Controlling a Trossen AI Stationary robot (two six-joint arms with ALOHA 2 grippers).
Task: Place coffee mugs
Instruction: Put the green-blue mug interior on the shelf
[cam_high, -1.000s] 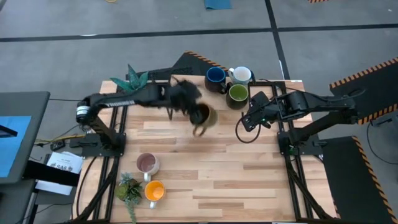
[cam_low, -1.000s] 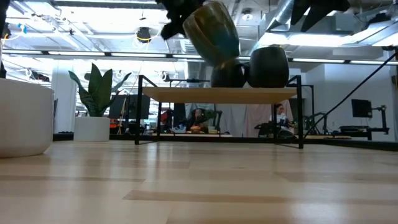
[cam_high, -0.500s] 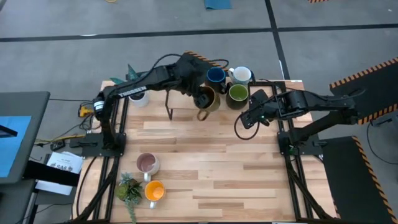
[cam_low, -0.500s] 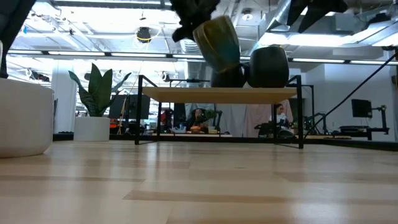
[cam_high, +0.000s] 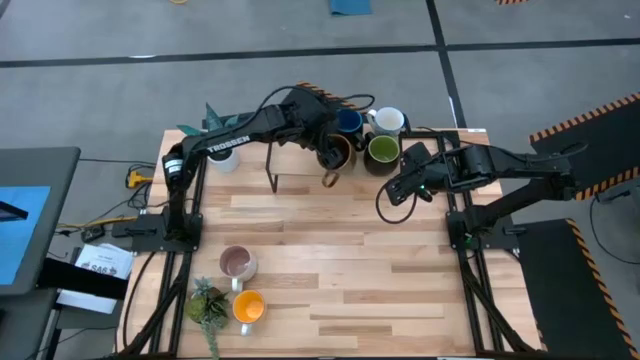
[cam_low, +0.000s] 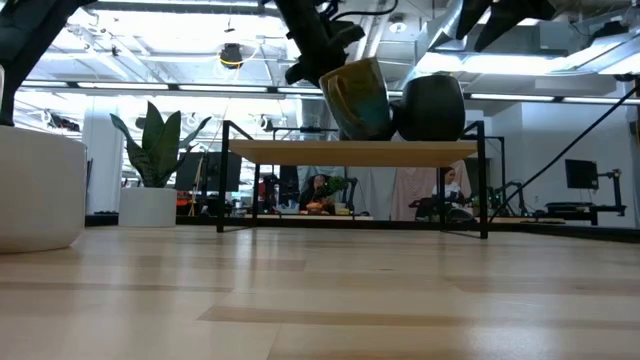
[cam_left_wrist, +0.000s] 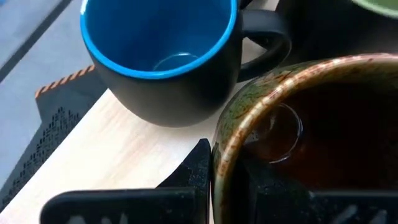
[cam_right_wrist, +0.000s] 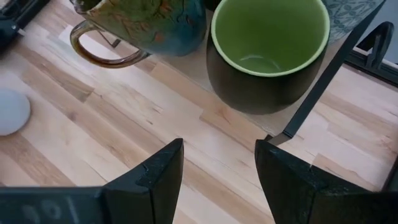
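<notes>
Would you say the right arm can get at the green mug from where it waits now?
Probably yes. The right pincer is open beside the raised shelf, and the green mug sits just ahead with nothing between them, though the brown mug in the left pincer crowds one side.

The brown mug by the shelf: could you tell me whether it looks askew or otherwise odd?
Yes. The brown mug is tilted rather than upright, held by its rim in the left gripper beside the green mug and blue mug. It does not yet stand level on the shelf. Nothing looks spilled or damaged.
</notes>
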